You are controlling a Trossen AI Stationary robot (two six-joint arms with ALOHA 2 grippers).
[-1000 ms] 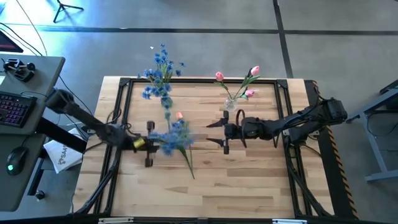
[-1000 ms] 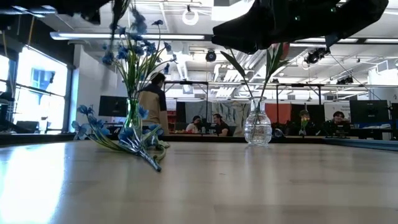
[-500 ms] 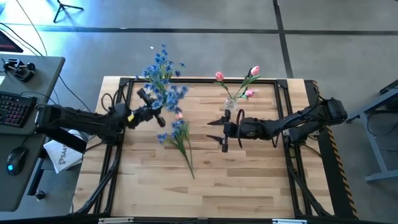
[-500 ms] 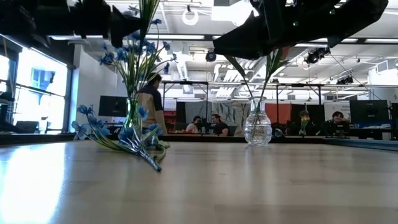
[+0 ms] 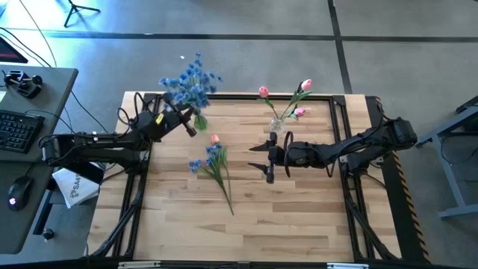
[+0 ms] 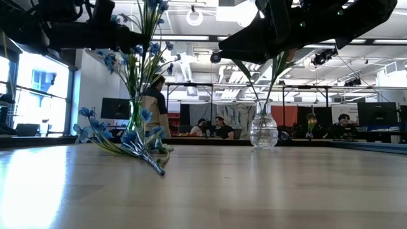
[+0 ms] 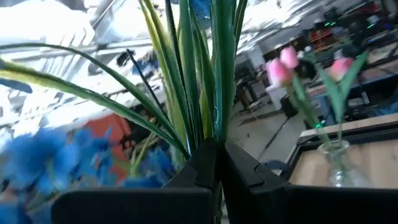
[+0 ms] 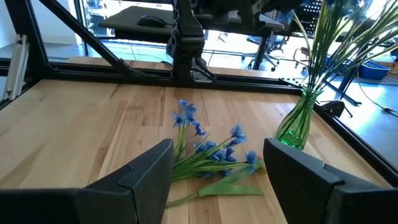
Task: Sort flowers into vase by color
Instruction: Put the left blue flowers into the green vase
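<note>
My left gripper (image 5: 188, 116) is raised at the table's far left, shut on a blue flower stem (image 7: 214, 74) whose blossoms (image 5: 187, 84) mingle with the blue bunch in the green vase (image 8: 297, 124). The clear vase (image 5: 278, 121) at the far middle holds pink flowers (image 5: 263, 91). Another blue flower stem (image 5: 215, 163) lies flat on the table's middle, with a pink bud (image 5: 215, 139) by it. My right gripper (image 5: 258, 158) hovers open just right of that stem, its fingers pointing left toward it. My left gripper pinches the blue flower's green stem and leaf bases (image 7: 212, 138) between its two shut fingertips. The stem and long leaves stand out beyond the fingertips, up and toward the far edge. The flower is lifted clear of the table.
A black frame (image 5: 239, 97) runs round the wooden tabletop. A desk with a keyboard and mouse (image 5: 16, 190) stands beyond the left edge. Bare wood (image 5: 299, 224) fills the near half. In the low view, people sit in the room behind the table.
My left gripper has swung from the table's middle toward the far left, turning and rising a little, carrying the blue flower stem up to the green vase's bunch. The other blue stem has stayed flat on the table.
</note>
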